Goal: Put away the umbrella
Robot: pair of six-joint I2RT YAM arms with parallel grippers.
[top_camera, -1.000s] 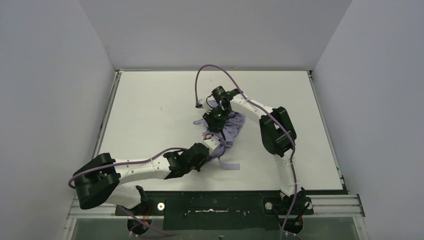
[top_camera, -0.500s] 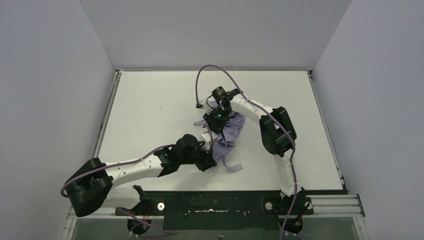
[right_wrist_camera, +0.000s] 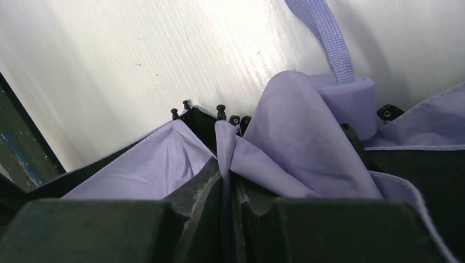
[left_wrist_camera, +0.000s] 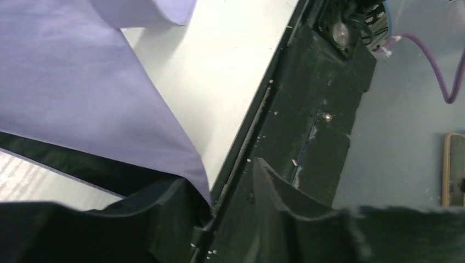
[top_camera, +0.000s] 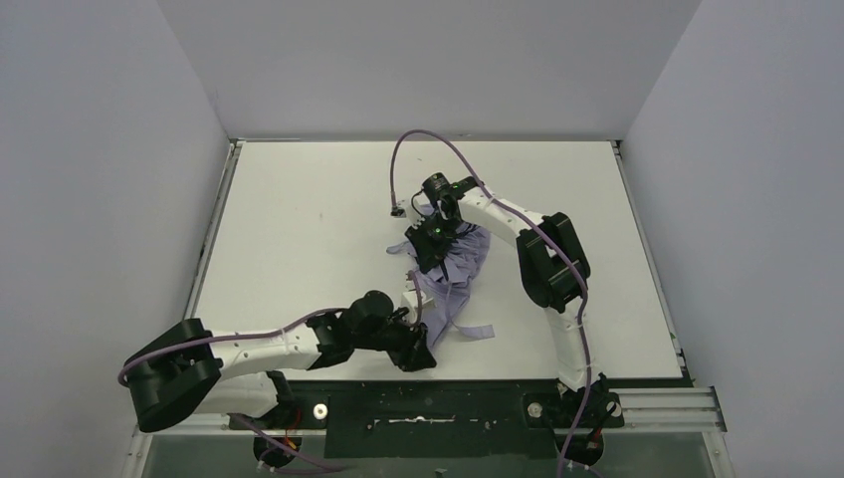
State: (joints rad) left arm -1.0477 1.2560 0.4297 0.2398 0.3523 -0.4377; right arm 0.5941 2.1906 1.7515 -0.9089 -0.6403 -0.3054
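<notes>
Top external: umbrella lies half-collapsed mid-table, toward the near edge.
Left gripper: at 7 o'clock of the bundle, low over the near rail.
Left jaws: apart; the canopy hem lies against 1 finger, nothing clamped.
Why there: likely placed to gather the loose near panel inward, though for now it has no hold.
Canopy: pale lavender outside, black lining showing at the folds; crumpled and slack, not wrapped round the shaft.
Strap: a flat lavender band trailing flat on the table at 5 o'clock of the bundle, unfastened.
Right gripper: at 11 o'clock of the bundle, pointing down into it.
Right jaws: together, pinching 1 upright fold of fabric.
Why held: probably an anchor, so the bundle does not slide while the other arm tidies it.
Rib tips: small black beads clustered at 12 o'clock of the pinch.
Handle: lavender knob at 1 o'clock, woven loop running off past it.
</notes>
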